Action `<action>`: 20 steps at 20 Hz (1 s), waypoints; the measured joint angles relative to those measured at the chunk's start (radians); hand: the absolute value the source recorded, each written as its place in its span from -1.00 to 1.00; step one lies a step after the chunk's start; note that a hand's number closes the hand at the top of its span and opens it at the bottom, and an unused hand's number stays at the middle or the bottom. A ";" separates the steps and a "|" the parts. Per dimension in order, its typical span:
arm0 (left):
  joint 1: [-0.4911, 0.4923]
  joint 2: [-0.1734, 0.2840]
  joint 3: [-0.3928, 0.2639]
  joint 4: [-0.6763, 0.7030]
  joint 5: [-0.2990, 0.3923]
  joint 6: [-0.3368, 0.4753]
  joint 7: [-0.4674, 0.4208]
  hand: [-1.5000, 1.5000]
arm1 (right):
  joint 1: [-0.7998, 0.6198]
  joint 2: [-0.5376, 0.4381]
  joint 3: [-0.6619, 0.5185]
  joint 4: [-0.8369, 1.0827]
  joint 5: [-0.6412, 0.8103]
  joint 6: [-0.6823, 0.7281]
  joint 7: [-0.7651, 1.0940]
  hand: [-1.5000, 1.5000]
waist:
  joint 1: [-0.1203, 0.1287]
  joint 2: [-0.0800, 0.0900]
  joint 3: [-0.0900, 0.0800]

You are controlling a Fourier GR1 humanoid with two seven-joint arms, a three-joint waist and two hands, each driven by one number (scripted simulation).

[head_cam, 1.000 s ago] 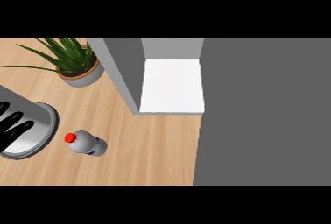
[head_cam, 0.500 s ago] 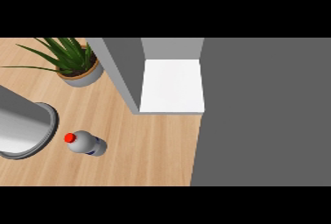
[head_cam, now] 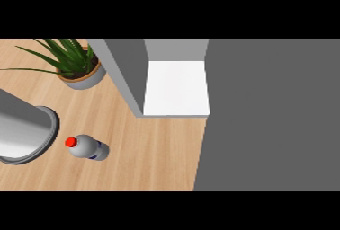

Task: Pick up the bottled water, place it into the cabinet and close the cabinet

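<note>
The bottled water (head_cam: 87,148) stands upright on the wooden counter (head_cam: 153,152), a clear bottle with a red cap seen from above. Beyond it to the right, the cabinet (head_cam: 123,67) is open and shows a white shelf floor (head_cam: 176,87) with nothing on it. A grey round-rimmed object stands at the left edge, its rounded end just left of the bottle and apart from it. No hand shows, and both arms are out of the picture.
A potted green plant (head_cam: 76,67) stands at the back left, next to the cabinet's grey side wall. A large dark grey panel (head_cam: 272,112) fills the whole right side, from the shelf's edge to the counter's front.
The black fingers seen at the left edge a second ago have slid out of view; only the grey round-rimmed object remains there. The bottle and cabinet have not moved.
</note>
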 measured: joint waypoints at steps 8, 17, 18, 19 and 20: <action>-0.066 -0.072 -0.026 0.000 -0.111 0.018 0.019 -1.00 | -0.031 -0.006 0.019 -0.002 0.010 -0.033 0.027 -1.00 | -0.005 0.001 0.000; -0.162 -0.174 -0.100 0.108 -0.293 -0.003 0.017 -1.00 | -0.045 -0.029 0.037 -0.004 0.019 -0.055 0.043 -1.00 | -0.011 0.002 0.000; -0.193 -0.188 -0.115 0.136 -0.330 0.002 0.012 -1.00 | -0.052 -0.029 0.034 -0.003 0.020 -0.057 0.044 -1.00 | -0.014 0.003 0.000; -0.211 -0.207 -0.129 0.156 -0.367 0.000 0.005 -1.00 | -0.050 -0.030 0.041 -0.001 0.021 -0.057 0.039 -1.00 | -0.014 0.003 0.000; -0.223 -0.212 -0.133 0.173 -0.392 -0.004 0.003 -1.00 | -0.046 -0.033 0.043 -0.002 0.022 -0.058 0.039 -1.00 | -0.014 0.003 0.000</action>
